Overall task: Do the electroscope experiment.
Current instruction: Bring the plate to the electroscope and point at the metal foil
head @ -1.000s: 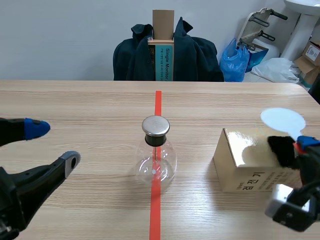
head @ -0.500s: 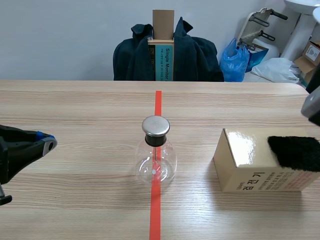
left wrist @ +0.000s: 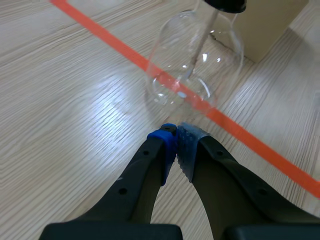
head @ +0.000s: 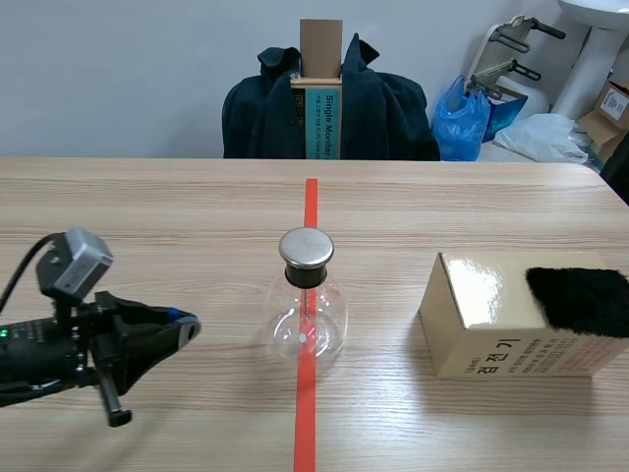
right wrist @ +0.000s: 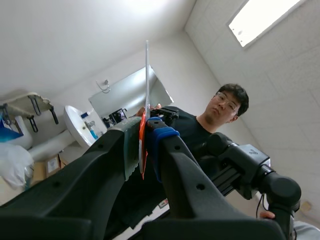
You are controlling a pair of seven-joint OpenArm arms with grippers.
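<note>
Showing matte black on the left arm (head: 69, 344), and carrying a grey boxy block (head: 75, 262) with a black cable (head: 20, 267) and a tiny green light (head: 5, 332). Tipping the thick, screw-holed fingers of the left gripper (left wrist: 176, 145) and right gripper (right wrist: 143, 135) with a dotted blue pad (left wrist: 162, 142) and a grey-green pad (left wrist: 189, 145).

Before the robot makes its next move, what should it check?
1. The round clear glass flask with silver metal cap stands upright on the tape line: ok.
2. The left gripper shut on nothing, apart from the flask: ok.
3. The right gripper shut on the thin flat plate with red handle: ok.
4. The black fuzzy cloth lies on the shiny tan cardboard box: ok.
5. Plate over the cap: not ok, absent from the scene view.
</note>
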